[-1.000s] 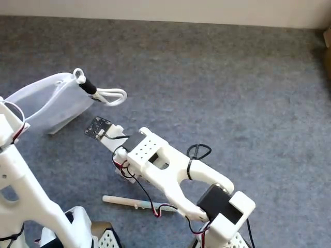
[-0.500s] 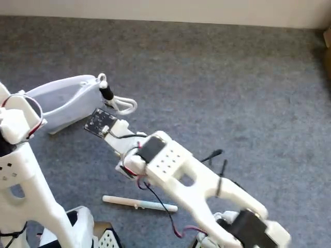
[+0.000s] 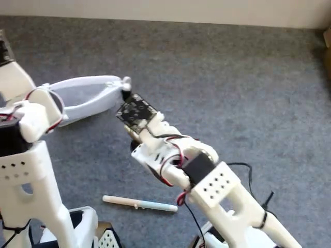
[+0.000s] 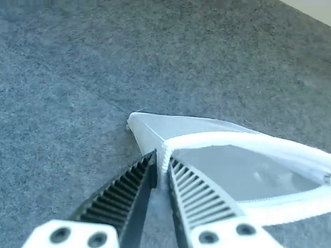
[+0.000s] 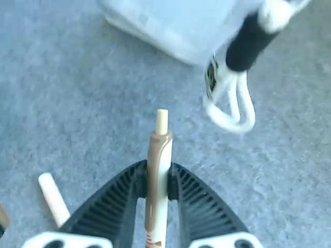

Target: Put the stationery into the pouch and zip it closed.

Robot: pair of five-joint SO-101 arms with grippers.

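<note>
A translucent white pouch (image 3: 85, 95) is held stretched out above the grey carpet at the left, its mouth open upward. My left gripper (image 4: 160, 161) is shut on the pouch's (image 4: 232, 165) zip end, by the left arm (image 3: 31, 121). At the pouch's other end sit a black zipper pull (image 5: 249, 35) and a white cord loop (image 5: 227, 106). My right gripper (image 5: 156, 173) is shut on a brown and cream pen (image 5: 158, 155) that points toward the pouch (image 5: 176, 23), just short of the zipper pull. A second cream pen (image 3: 139, 203) lies on the carpet near the arm bases.
The right arm (image 3: 207, 181) crosses the middle of the carpet from the near right, above the loose pen (image 5: 51, 199). Open grey carpet (image 3: 232, 77) stretches to the right and far side, up to a pale wall edge (image 3: 181, 10).
The pouch has been carried rightward and pulled out long and flat. The right arm has swung forward, carrying its pen up to the pouch's zipper-pull end. The loose pen stayed put.
</note>
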